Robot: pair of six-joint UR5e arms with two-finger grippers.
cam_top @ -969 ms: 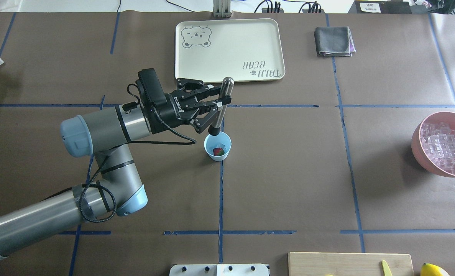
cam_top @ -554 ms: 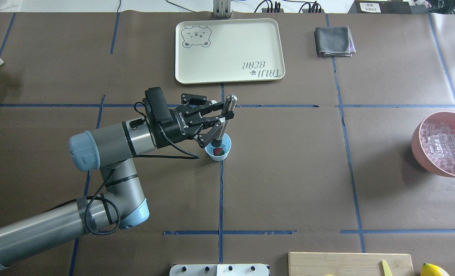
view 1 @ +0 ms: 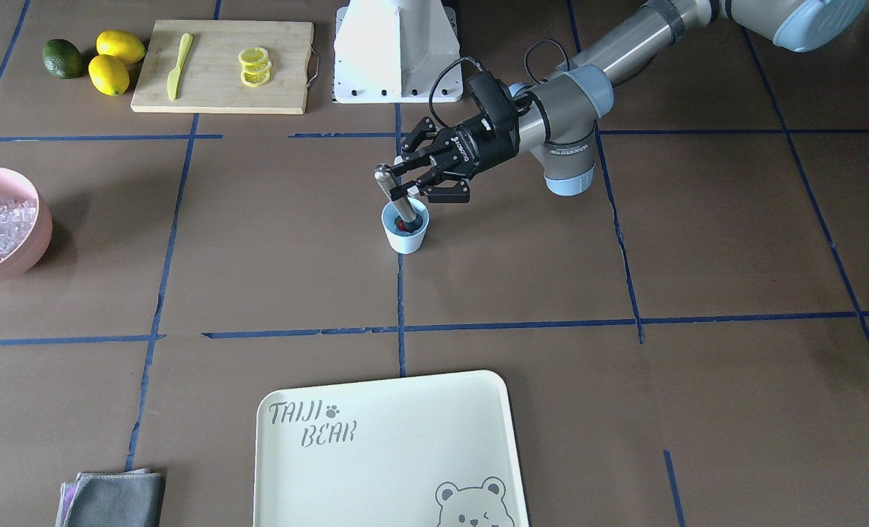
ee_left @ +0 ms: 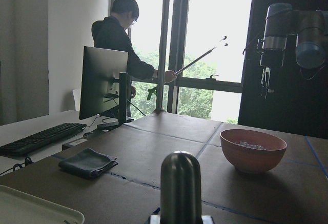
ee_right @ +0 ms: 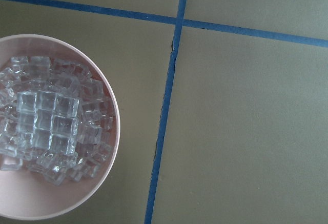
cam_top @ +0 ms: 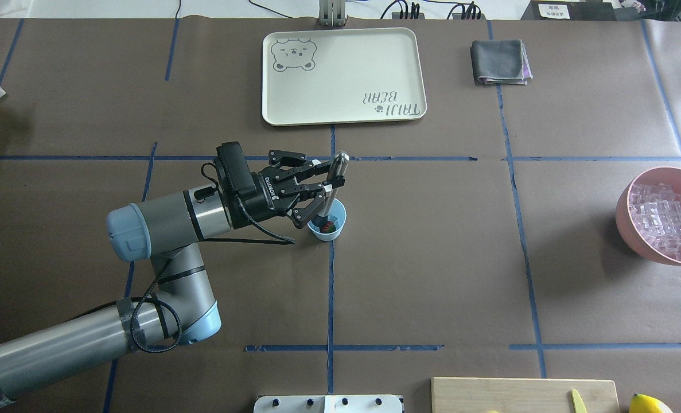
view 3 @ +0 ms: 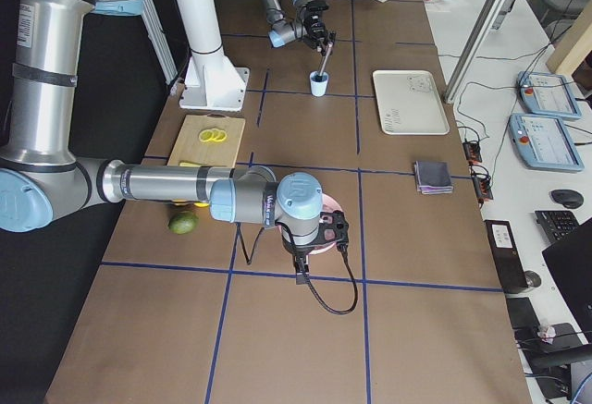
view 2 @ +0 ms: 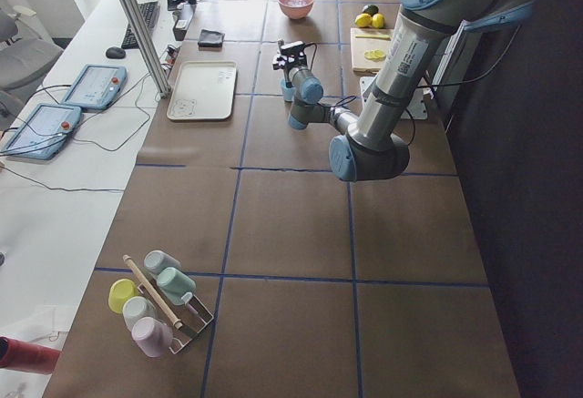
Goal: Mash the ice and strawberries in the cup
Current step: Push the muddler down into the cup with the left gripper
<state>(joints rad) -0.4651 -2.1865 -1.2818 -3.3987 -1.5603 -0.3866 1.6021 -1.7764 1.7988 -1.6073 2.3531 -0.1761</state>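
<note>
The left hand (cam_top: pixel 329 183) is pinching a metal muddler (cam_top: pixel 337 166) around its shaft, fingers pressed against it from both sides. It holds the tool steeply tilted, with the rounded top leaning away from the robot and the lower end down inside the cup (cam_top: pixel 342 221). The cup stands upright on the table (cam_top: pixel 432 258), near its middle, on a blue tape line. In it the strawberry (cam_top: pixel 330 227) shows red with a dark green patch, just beside the muddler's tip and seemingly whole, so the crushing looks barely begun. Whether the tip is bearing on the berry, or whether any cube shares the cup with it, is hard to say, since the tool and the cup wall hide much of the inside in both the overhead and front views. The ice (ee_right: pixel 46 126) that can be seen lies heaped in the pink bowl (cam_top: pixel 627 226), well apart at the table's right end. The right hand (view 3: pixel 319 236) hangs over that bowl, and I cannot tell whether it is spread or pressed together. What is left, by my reading, is nearly all the mashing itself.
</note>
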